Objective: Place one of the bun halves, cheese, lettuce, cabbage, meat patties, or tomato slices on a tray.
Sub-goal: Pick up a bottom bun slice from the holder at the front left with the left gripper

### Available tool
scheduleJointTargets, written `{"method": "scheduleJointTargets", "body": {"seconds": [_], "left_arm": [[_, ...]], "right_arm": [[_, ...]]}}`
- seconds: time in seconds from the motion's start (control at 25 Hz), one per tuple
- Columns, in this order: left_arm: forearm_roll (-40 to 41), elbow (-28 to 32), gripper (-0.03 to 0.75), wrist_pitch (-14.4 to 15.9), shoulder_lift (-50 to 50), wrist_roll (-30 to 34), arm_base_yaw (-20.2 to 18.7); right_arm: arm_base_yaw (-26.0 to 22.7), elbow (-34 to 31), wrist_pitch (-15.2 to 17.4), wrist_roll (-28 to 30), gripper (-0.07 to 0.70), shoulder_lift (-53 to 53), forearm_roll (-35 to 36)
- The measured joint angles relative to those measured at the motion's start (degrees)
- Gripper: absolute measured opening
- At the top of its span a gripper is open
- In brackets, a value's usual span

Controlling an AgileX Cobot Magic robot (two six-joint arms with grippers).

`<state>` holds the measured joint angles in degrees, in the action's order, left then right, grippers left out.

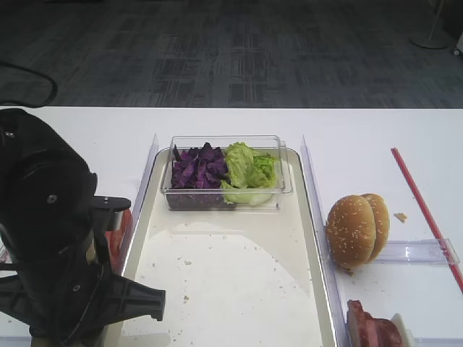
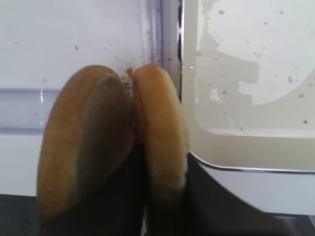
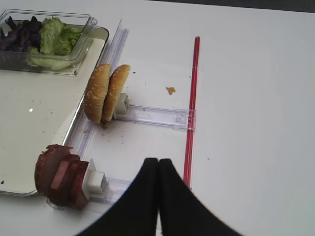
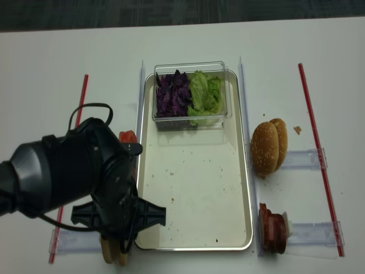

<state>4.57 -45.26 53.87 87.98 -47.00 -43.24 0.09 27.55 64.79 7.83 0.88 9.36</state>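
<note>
Two plain bun halves (image 2: 113, 142) stand on edge; the left gripper (image 2: 162, 216) appears clamped on the one nearer the tray (image 2: 246, 142). Right gripper (image 3: 158, 196) pinched together, holding nothing; two seeded halves (image 3: 106, 93) ahead-left of it.

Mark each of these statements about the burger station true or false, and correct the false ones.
1. The left gripper straddles one bun half. True.
2. The cabbage and lettuce share one clear tub. True.
3. The seeded buns lie flat on the tray. False: they stand on edge beside it, on the table.
4. The right gripper is wide open. False: its fingers are shut together, holding nothing.
5. The meat patties sit inside the tub. False: they stand in a holder outside the tray.
</note>
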Motion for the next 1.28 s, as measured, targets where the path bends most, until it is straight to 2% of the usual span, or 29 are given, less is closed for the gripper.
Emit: {"method": "scheduleJointTargets", "body": {"seconds": [0.28,0.68,0.96,1.12,1.16,1.28], "left_arm": [[0.7,0.0,0.058,0.25,0.0,-0.79,0.0],[0.94,-0.12,0.05,1.14,-1.63,-0.92,0.0],[1.76,-3.85,0.049,5.7,-5.23,-0.92,0.0],[3.39,-7.66,0.048,10.4,-6.71,-0.92,0.0],[4.37,-9.5,0.048,12.99,-7.28,-0.8,0.0],[4.84,-11.52,0.048,14.61,-7.75,-0.33,0.0]], "right_arm": [[0.0,0.0,0.0,0.0,0.364,0.0,0.0],[0.0,0.0,0.0,-0.11,0.364,0.0,0.0],[0.0,0.0,0.0,-0.11,0.364,0.0,0.0],[0.0,0.0,0.0,-0.11,0.364,0.0,0.0],[0.0,0.0,0.0,-0.11,0.364,0.0,0.0],[0.0,0.0,0.0,-0.11,0.364,0.0,0.0]]}}
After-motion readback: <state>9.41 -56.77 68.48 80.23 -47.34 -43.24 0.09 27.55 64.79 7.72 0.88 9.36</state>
